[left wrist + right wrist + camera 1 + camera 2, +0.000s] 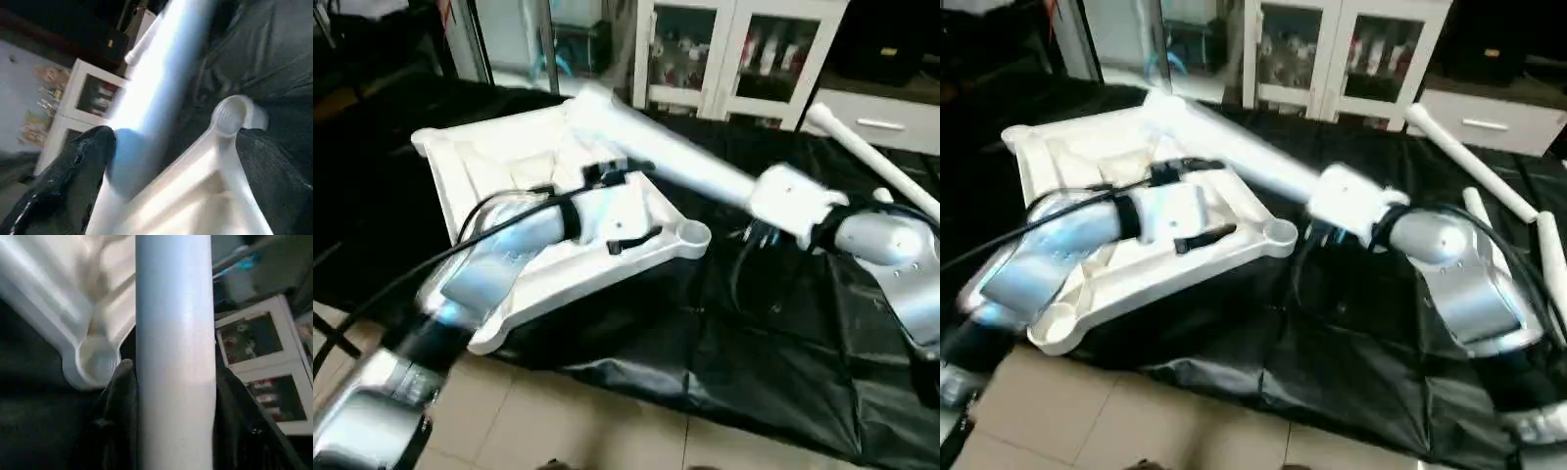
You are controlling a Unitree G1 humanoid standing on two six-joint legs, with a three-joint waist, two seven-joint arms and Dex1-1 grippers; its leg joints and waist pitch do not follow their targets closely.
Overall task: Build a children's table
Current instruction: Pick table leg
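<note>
Lying ribbed side up on the black-covered work table (773, 362), the white tabletop (489, 162) fills the upper left of the frame, tilted, with an empty round corner socket (693, 235) at centre. The right gripper (173, 431) clamps a white leg (666, 157) that slants across the tabletop's far corner. The left gripper (622, 206) hovers over the ribs, fingers spread wide, holding nothing. More legs (1474, 166) lie upper right, before glass-fronted white cabinets (744, 49).
</note>
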